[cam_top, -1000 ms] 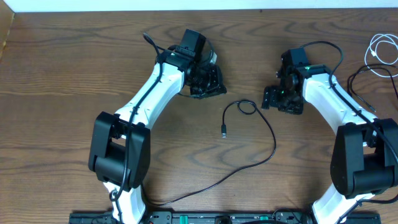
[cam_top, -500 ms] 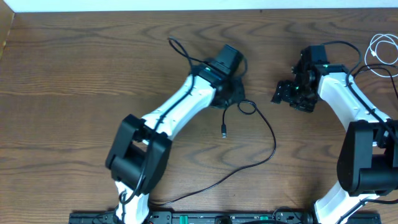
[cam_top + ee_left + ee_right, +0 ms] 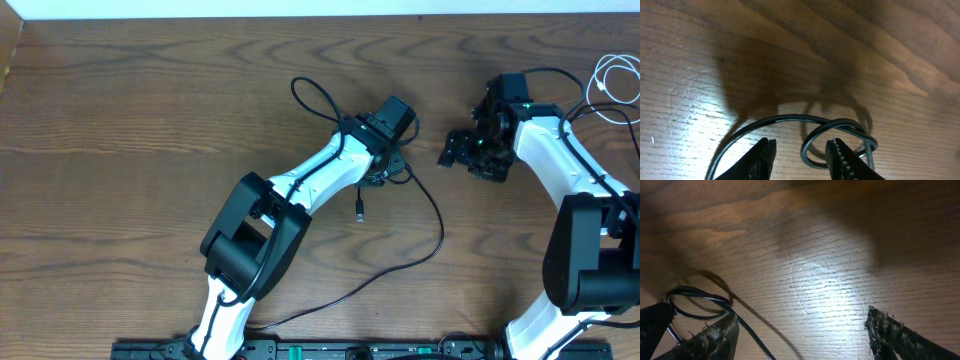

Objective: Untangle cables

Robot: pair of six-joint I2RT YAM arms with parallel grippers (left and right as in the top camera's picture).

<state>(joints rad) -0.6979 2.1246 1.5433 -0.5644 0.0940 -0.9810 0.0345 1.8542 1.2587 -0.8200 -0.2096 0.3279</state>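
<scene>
A thin black cable [image 3: 440, 225] lies on the wooden table. Its plug end [image 3: 359, 212] sits mid-table, and a small loop [image 3: 398, 172] is twisted into it just above the plug. My left gripper [image 3: 385, 170] hovers over that loop. In the left wrist view the left gripper [image 3: 801, 157] is open, and the loop [image 3: 837, 122] lies just ahead of its fingertips, its left edge reaching in between them. My right gripper [image 3: 468, 162] is a short way right of the loop. It stands wide open [image 3: 800, 335], with the loop [image 3: 695, 300] by its left finger.
A coiled white cable [image 3: 615, 78] and another black cable [image 3: 580, 125] lie at the far right edge, beside the right arm. The long black cable trails down to the table's front edge [image 3: 300, 320].
My left arm has swung right, from the upper middle of the table to above the cable loop, and its jaws have opened. The right gripper has shifted slightly right.
</scene>
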